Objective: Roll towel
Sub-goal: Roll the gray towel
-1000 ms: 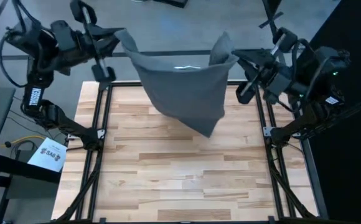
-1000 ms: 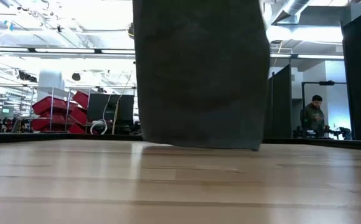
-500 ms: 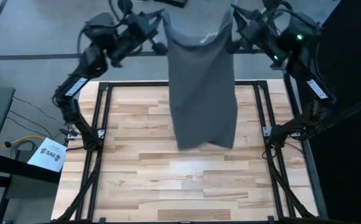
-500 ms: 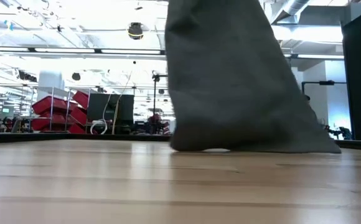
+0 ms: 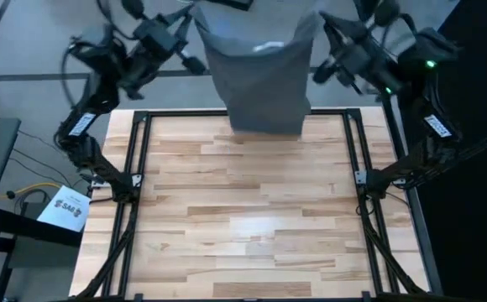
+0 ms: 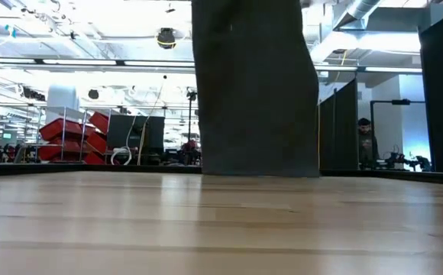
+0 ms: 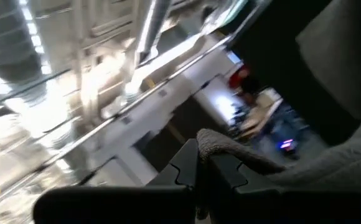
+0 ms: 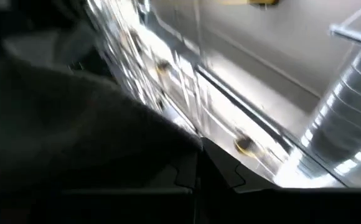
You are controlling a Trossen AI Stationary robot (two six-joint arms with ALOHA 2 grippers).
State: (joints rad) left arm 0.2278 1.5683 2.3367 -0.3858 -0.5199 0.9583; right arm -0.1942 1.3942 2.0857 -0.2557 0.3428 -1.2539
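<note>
A paper sheet [image 5: 69, 207] beside the table reads roughly "SA6".

You're in a large industrial lab or workshop hall. Bright strip lights [image 6: 69, 61] and exposed ducting [image 6: 359, 11] overhead. Red bins on racks [image 6: 72, 137] far left, dark partition panels [image 6: 344, 126] right, a person [image 6: 367, 143] standing by a workstation. Wooden table [image 5: 252, 226] framed with black rails.

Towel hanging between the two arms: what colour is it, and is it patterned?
Plain dark grey soft cloth towel, no pattern; the high view shows it best.
</note>
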